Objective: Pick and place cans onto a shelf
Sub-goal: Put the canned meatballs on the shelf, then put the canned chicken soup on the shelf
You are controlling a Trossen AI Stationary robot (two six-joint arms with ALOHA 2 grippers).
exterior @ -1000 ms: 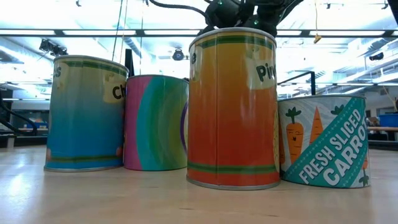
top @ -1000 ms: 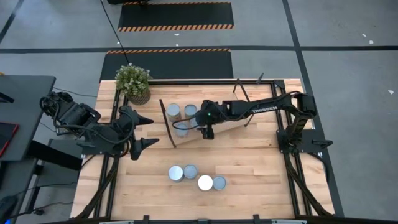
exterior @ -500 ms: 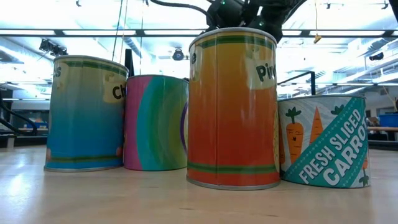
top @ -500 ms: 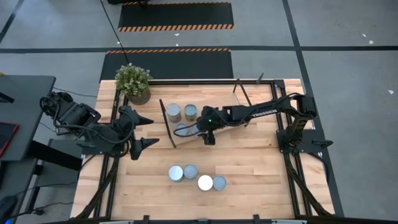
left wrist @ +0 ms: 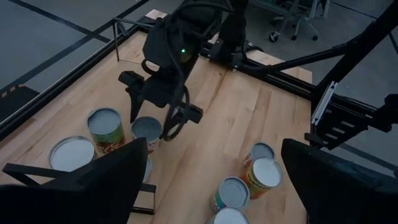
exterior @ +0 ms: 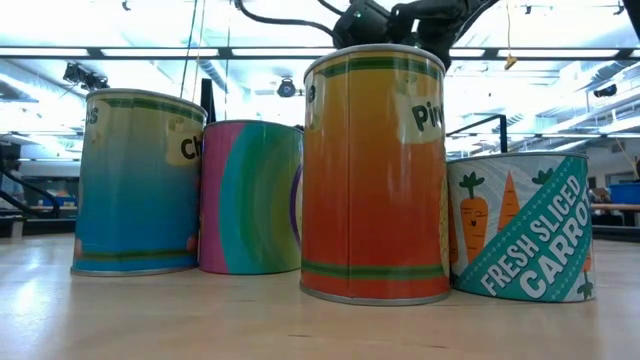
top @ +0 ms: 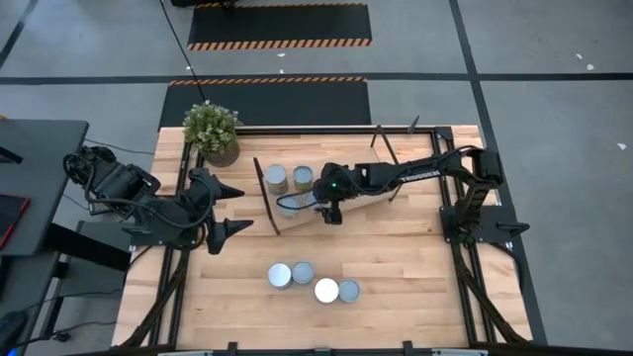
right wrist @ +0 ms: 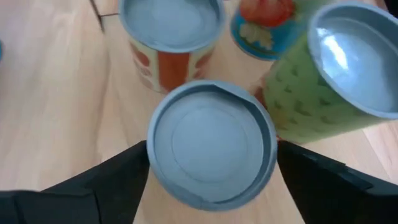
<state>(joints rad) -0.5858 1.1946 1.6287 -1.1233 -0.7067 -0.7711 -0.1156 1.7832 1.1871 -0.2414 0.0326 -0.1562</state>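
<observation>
The shelf [top: 267, 198] lies on the table, its black frame ends at left and right. Two cans [top: 276, 179] [top: 303, 178] stand on it toward the far side. A third and a fourth can with blue-grey tops stand just nearer. My right gripper [right wrist: 211, 155] [left wrist: 152, 121] reaches in from the table's right, and the fourth can sits between its two fingers. My left gripper [top: 235, 208] hangs open and empty left of the shelf. Several more cans [top: 280, 275] [top: 326, 290] stand near the table's front edge and fill the low view [exterior: 375, 170]. My right gripper has the fourth can's round side just under its rim [right wrist: 149, 152] between its two fingers [right wrist: 106, 186], one on each side. The fingers slant down from the table's right. The can is upright. Its base is hidden, so whether it rests on the board does not show.
A potted green plant [top: 212, 131] stands at the far left corner of the table. The three other cans on the shelf stand close beyond the held one: an orange-labelled one, a green one and a blue one with a red picture. Bare wood lies between the shelf and the front cans.
My right gripper has shifted only slightly over the shelf, a little toward the near edge and back. The can between its fingers has stayed where it was.
</observation>
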